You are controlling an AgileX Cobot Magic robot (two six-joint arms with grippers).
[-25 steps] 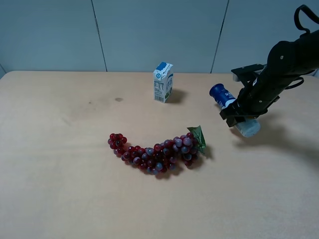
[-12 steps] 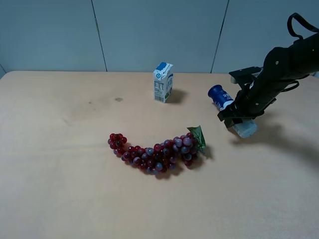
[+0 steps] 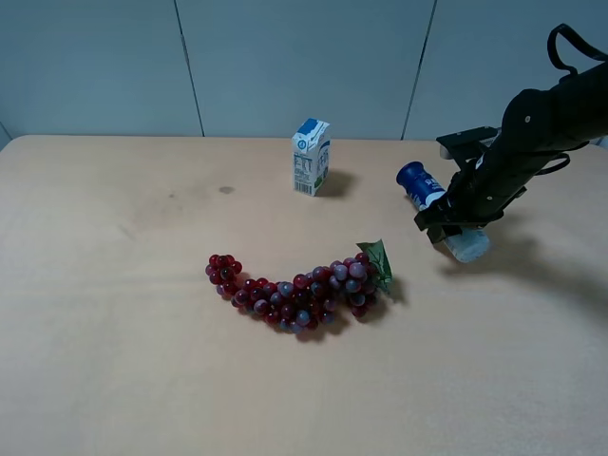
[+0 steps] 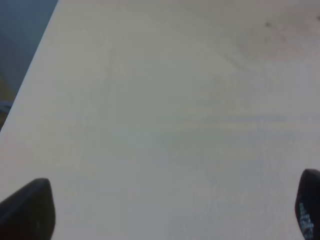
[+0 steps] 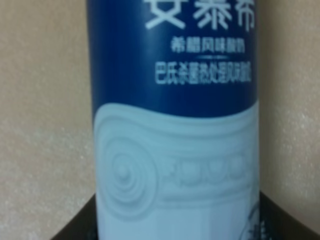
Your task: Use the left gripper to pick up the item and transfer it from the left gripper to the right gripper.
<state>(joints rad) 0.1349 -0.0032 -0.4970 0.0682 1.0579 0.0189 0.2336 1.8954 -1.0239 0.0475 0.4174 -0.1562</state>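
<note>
The item (image 3: 420,183) is a slim bottle with a dark blue cap and upper label and a white lower part. It lies tilted at the right of the table, cap pointing left and back. My right gripper (image 3: 454,217) is shut around its middle, just above the tabletop. In the right wrist view the bottle (image 5: 175,125) fills the frame between dark fingers (image 5: 282,222). My left gripper (image 4: 165,210) is open and empty over bare table, with only its two black fingertips (image 4: 27,210) showing. The left arm is out of the high view.
A small white-and-blue carton (image 3: 311,157) stands at the back centre. A red-purple grape bunch (image 3: 299,290) with a green leaf lies mid-table, left of the bottle. The tan tabletop (image 3: 123,313) meets a grey wall behind.
My right gripper has shifted slightly left with the bottle in it, then held still. The carton and grapes have not moved.
</note>
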